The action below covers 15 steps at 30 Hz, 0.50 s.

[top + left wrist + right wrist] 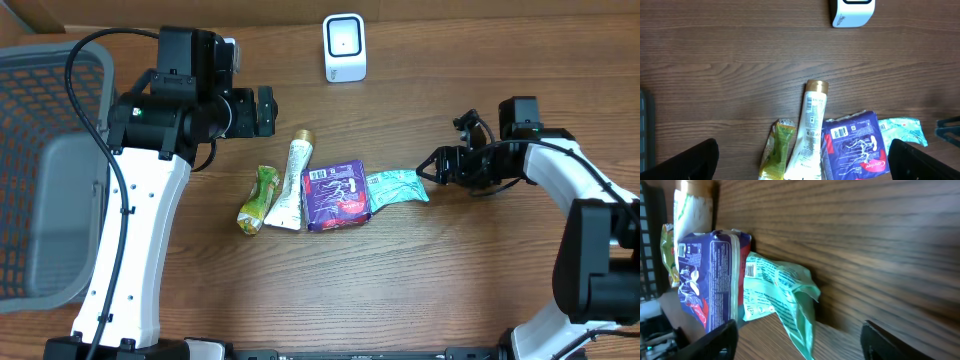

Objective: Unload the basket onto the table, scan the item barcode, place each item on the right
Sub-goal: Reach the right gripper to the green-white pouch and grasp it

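Four items lie in a row mid-table: a yellow-green packet [258,199], a white tube [291,183], a purple pack [336,195] and a teal packet [396,188]. The white scanner [344,47] stands at the far edge. My right gripper [432,168] is low at the teal packet's right end. In the right wrist view the teal packet [775,287] has its crumpled tip between the open fingers of the right gripper [800,345], touching neither. My left gripper [262,110] hovers open above the tube. In the left wrist view the left gripper [802,165] spans the tube [810,130] and the purple pack [855,147].
A grey mesh basket [50,170] fills the left side of the table. The scanner [852,12] shows at the top of the left wrist view. Bare wood lies between the items and the scanner, and in front of the items.
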### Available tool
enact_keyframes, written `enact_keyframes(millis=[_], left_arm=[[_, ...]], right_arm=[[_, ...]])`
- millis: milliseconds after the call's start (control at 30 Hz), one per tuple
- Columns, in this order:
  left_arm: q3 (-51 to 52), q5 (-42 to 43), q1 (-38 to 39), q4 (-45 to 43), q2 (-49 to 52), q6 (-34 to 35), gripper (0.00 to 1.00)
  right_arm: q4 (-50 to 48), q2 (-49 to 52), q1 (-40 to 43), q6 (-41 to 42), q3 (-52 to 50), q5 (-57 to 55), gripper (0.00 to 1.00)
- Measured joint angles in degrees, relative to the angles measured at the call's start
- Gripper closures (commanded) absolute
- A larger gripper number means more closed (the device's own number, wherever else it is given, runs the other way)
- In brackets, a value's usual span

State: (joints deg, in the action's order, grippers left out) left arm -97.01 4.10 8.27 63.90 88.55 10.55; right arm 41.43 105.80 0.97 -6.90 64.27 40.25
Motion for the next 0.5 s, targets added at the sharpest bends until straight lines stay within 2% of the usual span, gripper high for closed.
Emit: enact_keyframes(millis=[100,233,300,433,500], left_arm=[[0.00,0.00,0.00,-0.02,0.00,0.00,0.00],[0.00,0.00,0.00,0.00,0.00,0.00,0.00],[0.00,0.00,0.00,-0.02,0.00,0.00,0.00],[0.00,0.00,0.00,0.00,0.00,0.00,0.00],[0.00,0.00,0.00,-0.02,0.00,0.00,0.00]], right_arm=[[-0.15,1.27,-1.05,0.02,0.00,0.39,0.25],[-0.85,2.25,-1.33,0.20,0.00,0.79,0.34],[-1.40,2.97,-1.33,0.22,0.00,1.27,0.36],[-2.91,6.45,-1.33,0.31,0.00,2.16,0.49],[-2.78,8.02,-1.33,0.17,0.00,3.82,0.52]])
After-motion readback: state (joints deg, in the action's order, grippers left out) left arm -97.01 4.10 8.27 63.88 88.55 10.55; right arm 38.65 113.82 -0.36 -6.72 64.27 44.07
